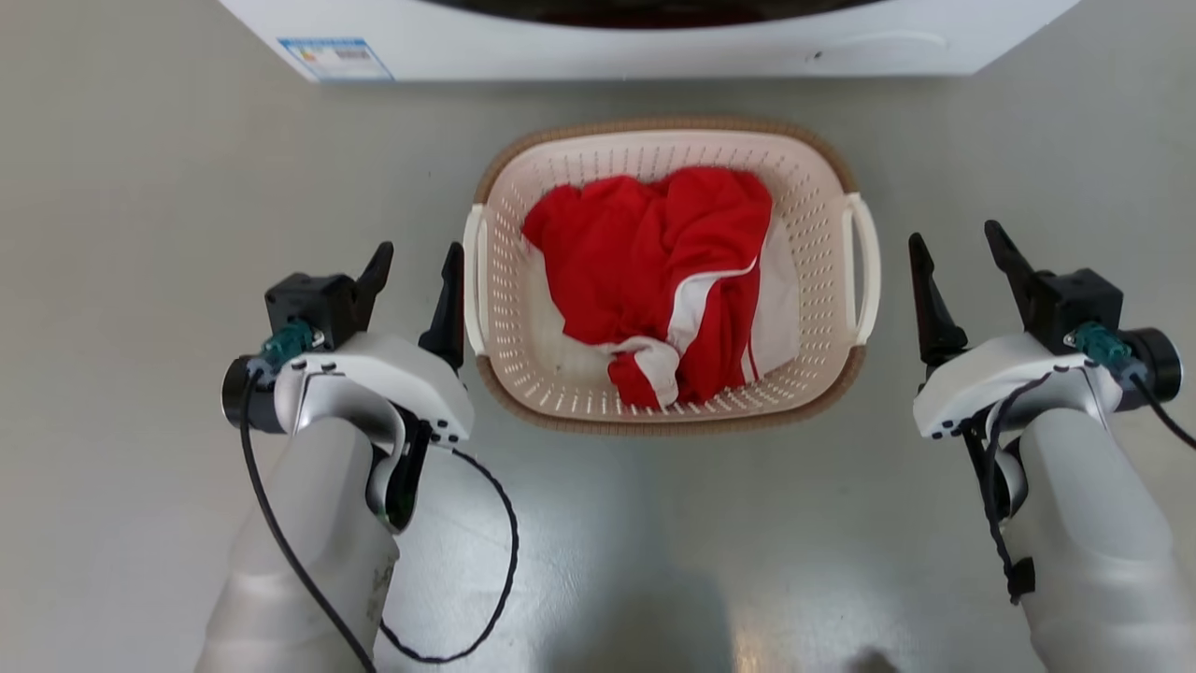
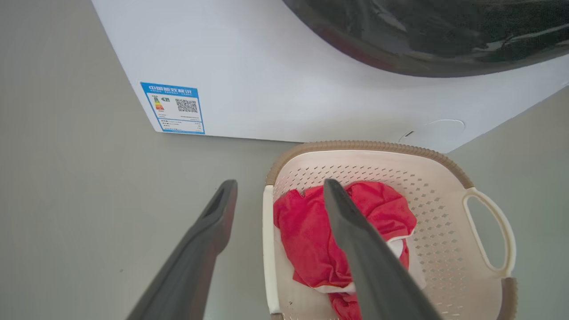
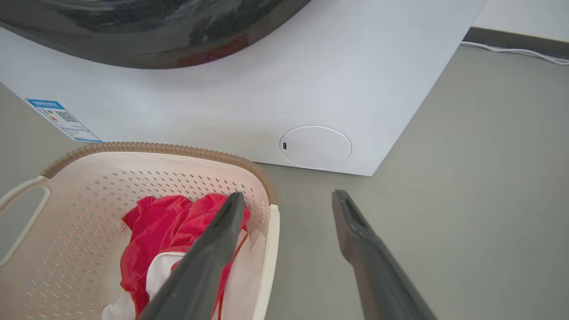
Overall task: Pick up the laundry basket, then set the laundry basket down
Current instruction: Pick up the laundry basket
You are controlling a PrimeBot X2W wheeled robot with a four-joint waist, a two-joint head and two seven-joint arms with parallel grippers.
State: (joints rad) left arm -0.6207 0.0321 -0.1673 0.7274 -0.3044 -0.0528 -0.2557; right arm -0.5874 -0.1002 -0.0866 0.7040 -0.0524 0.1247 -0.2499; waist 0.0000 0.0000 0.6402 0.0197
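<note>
1. The floor is grey and smooth and carries everything in view.
2. The washing machine is a white front-loader at the far edge of the head view. Its dark door faces the robot.
3. The laundry basket stands upright on the floor just in front of the machine, near it but apart, and centred between the two arms. Its longer dimension appears to run side to side across the robot, so one loop handle faces each arm.
4. A red and white garment lies crumpled inside the basket, below the rim.
5. The left gripper has its fingers spread and holds nothing. In the head view its inner finger is just beside the left handle. In the left wrist view that handle runs between the two fingers.
6. The right gripper also has its fingers spread and holds nothing. In the head view a strip of bare floor separates it from the right handle, so this is the farther arm.
7. Assessment: the pick-up has not yet begun. The basket lies inboard of both grippers, and each needs to close sideways onto its own handle. The right arm has more distance to cover. An uneven grip would tilt the load.
</note>
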